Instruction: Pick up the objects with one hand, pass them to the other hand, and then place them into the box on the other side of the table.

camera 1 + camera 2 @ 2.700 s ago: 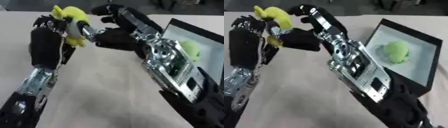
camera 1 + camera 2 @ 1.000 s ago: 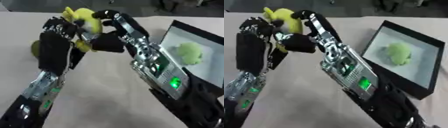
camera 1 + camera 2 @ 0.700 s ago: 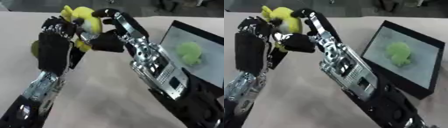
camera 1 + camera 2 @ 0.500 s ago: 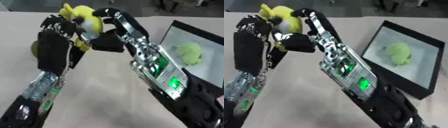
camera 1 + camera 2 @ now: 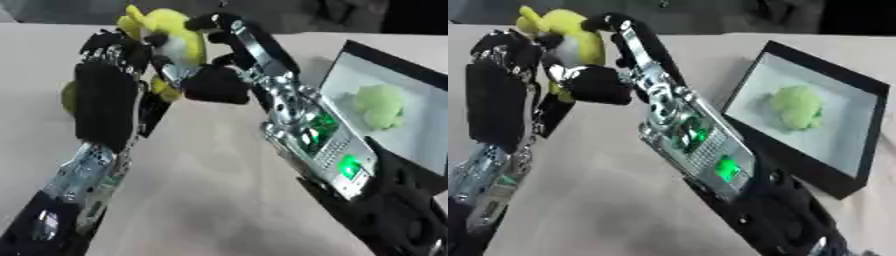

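Two hands on one yellow plush toy, one box holding one green plush.

In the upper left of the frame, above the table (image 5: pixel 219 200), a single yellow plush toy (image 5: pixel 171 30) with a pale front is held between both hands: the left hand (image 5: pixel 109 85) has its fingers curled up around the toy's left side, and the right hand (image 5: pixel 223 80) wraps it from the right, fingers hooked over the top and thumb below. At the right edge lies one black-rimmed box (image 5: pixel 833 150) with a pale floor; inside it rests one light green plush object (image 5: pixel 796 107), alone, near the middle. One more yellow-green object (image 5: pixel 68 97) peeks out on the table behind the left hand, mostly hidden.
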Available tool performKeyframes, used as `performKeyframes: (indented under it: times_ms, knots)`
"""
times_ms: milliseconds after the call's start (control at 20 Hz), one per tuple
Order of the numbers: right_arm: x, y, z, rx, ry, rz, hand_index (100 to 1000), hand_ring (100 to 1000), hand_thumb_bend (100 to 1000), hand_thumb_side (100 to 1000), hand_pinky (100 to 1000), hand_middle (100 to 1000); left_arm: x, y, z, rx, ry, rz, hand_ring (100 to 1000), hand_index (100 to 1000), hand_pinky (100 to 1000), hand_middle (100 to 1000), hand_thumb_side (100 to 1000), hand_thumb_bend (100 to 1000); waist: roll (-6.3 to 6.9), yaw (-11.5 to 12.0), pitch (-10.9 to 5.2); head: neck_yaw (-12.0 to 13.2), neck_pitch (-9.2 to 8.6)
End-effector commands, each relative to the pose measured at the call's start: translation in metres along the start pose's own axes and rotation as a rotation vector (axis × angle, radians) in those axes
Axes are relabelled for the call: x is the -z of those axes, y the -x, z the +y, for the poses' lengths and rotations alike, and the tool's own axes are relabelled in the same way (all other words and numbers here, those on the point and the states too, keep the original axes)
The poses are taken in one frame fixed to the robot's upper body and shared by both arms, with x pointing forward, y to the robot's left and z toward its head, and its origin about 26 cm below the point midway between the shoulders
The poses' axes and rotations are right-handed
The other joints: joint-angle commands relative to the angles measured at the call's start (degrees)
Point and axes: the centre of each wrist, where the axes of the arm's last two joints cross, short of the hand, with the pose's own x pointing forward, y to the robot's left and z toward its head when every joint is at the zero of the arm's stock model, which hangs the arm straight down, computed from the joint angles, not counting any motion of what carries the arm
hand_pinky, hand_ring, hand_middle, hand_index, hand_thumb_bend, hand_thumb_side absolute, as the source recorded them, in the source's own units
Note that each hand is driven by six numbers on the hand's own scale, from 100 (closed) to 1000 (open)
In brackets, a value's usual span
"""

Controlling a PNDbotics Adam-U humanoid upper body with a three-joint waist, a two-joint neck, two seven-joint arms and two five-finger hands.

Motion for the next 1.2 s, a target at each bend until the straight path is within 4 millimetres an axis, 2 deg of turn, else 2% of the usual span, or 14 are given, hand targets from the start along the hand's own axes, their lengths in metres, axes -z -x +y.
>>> performKeyframes:
  times_ms: [50,1200]
  knots:
    - [-0.0017,-0.0071,-0.0066,-0.057,0.180,0.093,868,921,461,219,792,878,0.0074,-0.0014,0.0041,-0.005,-0.030,0.007,410,411,490,100,100,100,-0.66,-0.1,-0.54,0.1,-0.78]
    - [0.0044,0.0025,-0.0025,-0.057,0.269,0.141,892,923,463,234,790,885,0.0104,-0.0052,0.0078,-0.018,-0.059,0.025,404,408,480,100,100,100,-0.56,-0.3,-0.44,-0.1,-1.29]
